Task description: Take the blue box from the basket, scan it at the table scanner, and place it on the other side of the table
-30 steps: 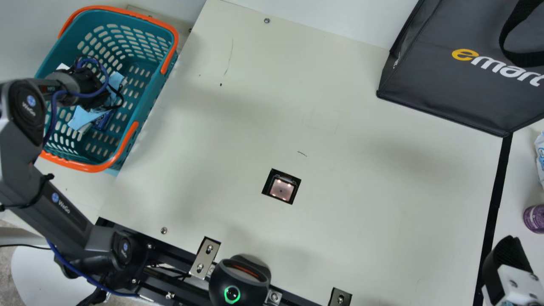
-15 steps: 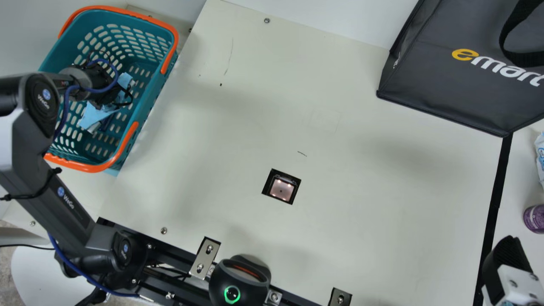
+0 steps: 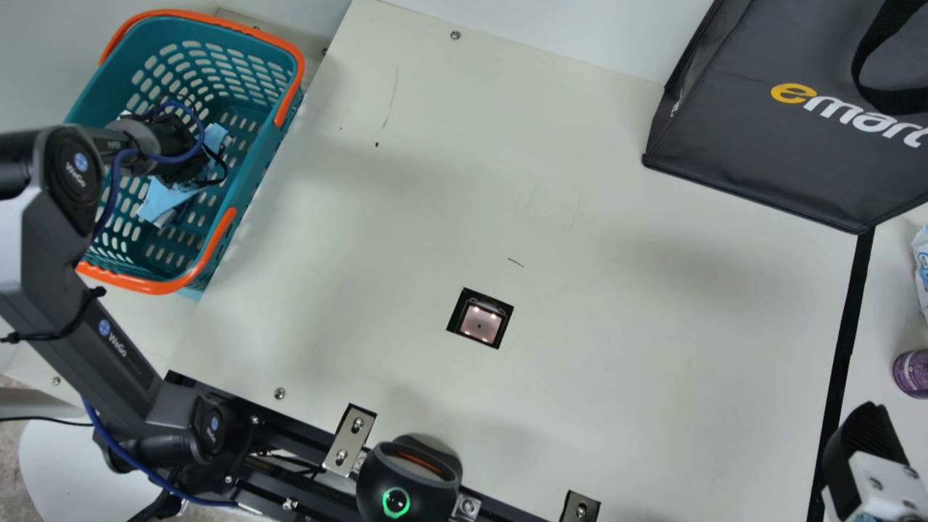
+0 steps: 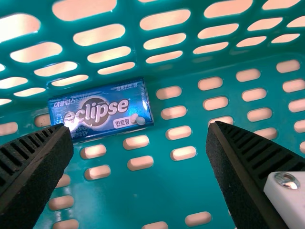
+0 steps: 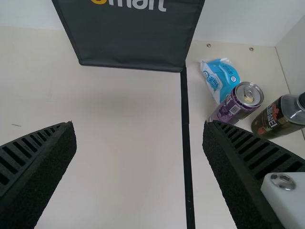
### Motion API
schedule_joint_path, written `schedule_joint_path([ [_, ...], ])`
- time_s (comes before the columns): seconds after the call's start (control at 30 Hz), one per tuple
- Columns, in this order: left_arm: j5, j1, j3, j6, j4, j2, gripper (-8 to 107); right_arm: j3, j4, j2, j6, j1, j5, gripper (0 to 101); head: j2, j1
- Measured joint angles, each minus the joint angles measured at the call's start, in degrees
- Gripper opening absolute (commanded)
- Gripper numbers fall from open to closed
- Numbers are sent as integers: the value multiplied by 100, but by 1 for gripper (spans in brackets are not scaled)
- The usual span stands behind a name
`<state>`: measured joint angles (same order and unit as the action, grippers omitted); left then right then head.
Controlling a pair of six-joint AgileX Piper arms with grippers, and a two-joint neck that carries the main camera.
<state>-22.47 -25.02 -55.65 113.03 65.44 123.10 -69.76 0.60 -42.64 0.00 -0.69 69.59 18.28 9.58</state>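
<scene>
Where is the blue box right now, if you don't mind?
In the left wrist view, the blue box lies in the teal basket, near its slotted wall.

Blue box [image 4: 100, 110], glossy, printed; lies in teal basket [image 3: 262, 148], apparently flat, near wall.

lettering [image 4: 116, 107] on blue box [image 4: 101, 111], dark bag [image 3: 761, 138]

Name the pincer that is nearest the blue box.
The left pincer: it is open inside the basket, facing the blue box. The right pincer is also open, but over the cream table, near the black strip.
</scene>
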Motion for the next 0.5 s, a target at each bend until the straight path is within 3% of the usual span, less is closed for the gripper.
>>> schedule_joint_path([
  [0.27,23,-21,162,664,542,23,90,0,-11,0,0,0,-11,95,-9,9],
  [0.5,106,-70,290,701,566,44,90,0,-11,0,0,0,-11,95,-9,0],
])
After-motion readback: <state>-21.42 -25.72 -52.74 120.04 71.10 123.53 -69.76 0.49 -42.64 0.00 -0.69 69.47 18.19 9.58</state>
